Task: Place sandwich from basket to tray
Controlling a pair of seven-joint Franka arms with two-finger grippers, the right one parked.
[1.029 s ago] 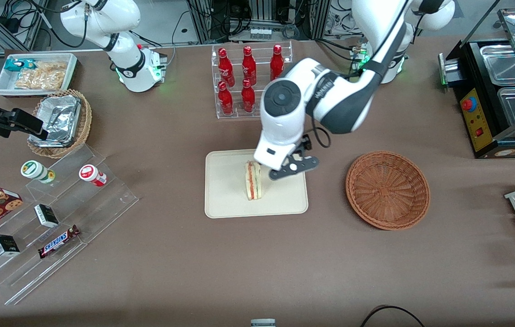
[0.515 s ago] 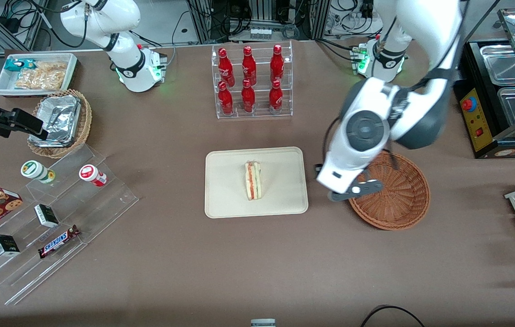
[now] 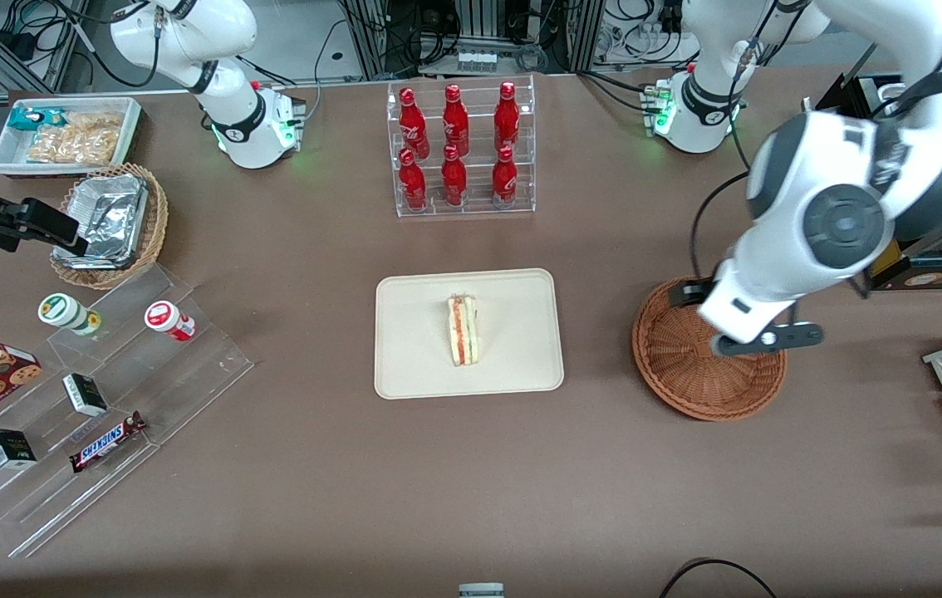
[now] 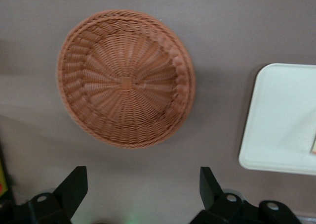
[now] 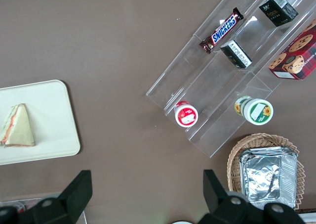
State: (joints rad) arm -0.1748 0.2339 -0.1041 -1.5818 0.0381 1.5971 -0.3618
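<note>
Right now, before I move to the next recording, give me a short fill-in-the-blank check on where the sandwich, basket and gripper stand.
1. The sandwich lies on the ____.
2. The basket holds ____.
3. The gripper hangs above the basket with its fingers ____.
4. The rack nearer the arm bases than the tray holds six red ____.

Missing words: tray; nothing; open; bottles
</note>
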